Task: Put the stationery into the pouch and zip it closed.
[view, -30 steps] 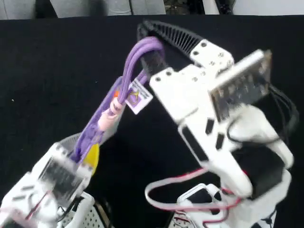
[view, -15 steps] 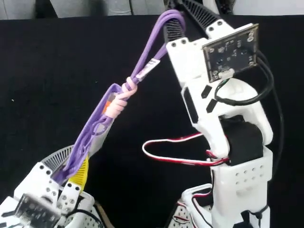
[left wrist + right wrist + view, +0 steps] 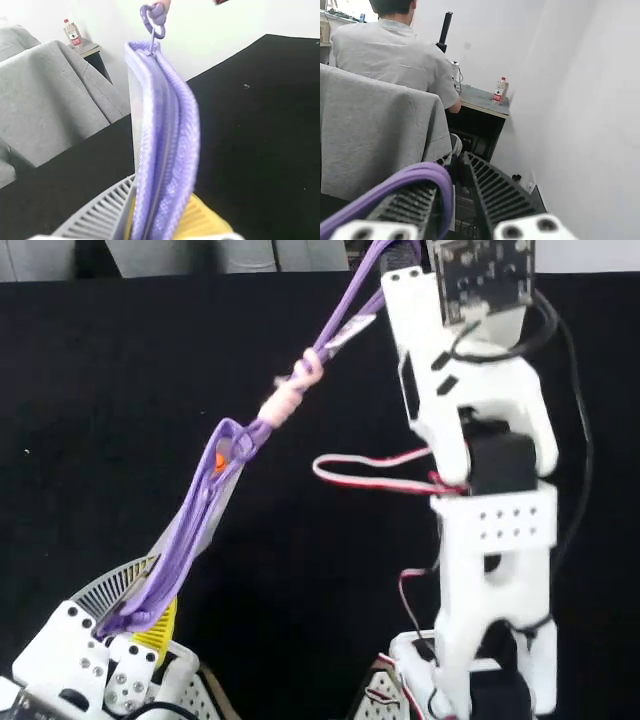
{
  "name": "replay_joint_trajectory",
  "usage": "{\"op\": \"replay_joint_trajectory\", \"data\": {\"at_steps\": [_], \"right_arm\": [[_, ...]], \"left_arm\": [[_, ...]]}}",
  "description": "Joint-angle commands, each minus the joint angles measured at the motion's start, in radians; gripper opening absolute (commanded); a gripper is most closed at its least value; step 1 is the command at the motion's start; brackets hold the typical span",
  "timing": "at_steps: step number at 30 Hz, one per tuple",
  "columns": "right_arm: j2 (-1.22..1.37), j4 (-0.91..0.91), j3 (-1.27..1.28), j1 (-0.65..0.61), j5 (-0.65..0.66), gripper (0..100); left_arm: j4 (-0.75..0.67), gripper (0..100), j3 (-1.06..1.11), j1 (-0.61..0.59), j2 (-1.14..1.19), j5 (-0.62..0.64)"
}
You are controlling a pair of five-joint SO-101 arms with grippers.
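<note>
The purple pouch hangs stretched above the black table, with something orange showing inside near its upper end. My left gripper is shut on the pouch's lower end at the near left. In the left wrist view the pouch rises from between the grey and yellow fingers, its zip line running up to a purple clasp. A purple cord with a pink knot and a white tag runs from that clasp to my right gripper, which is shut on the cord at the far edge.
The black table lies under the pouch. The right arm's white body and its red and white cables stand upright at the right. A grey chair back and a white wall lie beyond the table.
The right arm has dipped and swung toward the far edge, pulling the cord taut. The pouch now hangs in a straighter, longer line, and the left arm has risen a little and shifted toward the near left corner.
</note>
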Motion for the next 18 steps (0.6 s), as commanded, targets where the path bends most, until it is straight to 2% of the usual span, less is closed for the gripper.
{"op": "replay_joint_trajectory", "data": {"at_steps": [1,9,18], "right_arm": [[0.094,-0.052,-0.077,0.107,0.008,1.1],[0.318,-0.021,-0.286,0.201,0.006,1.1],[0.456,0.160,-0.496,0.196,0.006,1.1]], "left_arm": [[0.015,3,-0.077,-0.012,-0.012,0.012],[0.015,3,-0.077,-0.012,-0.012,0.014],[0.008,3,-0.042,-0.002,-0.012,0.014]]}}
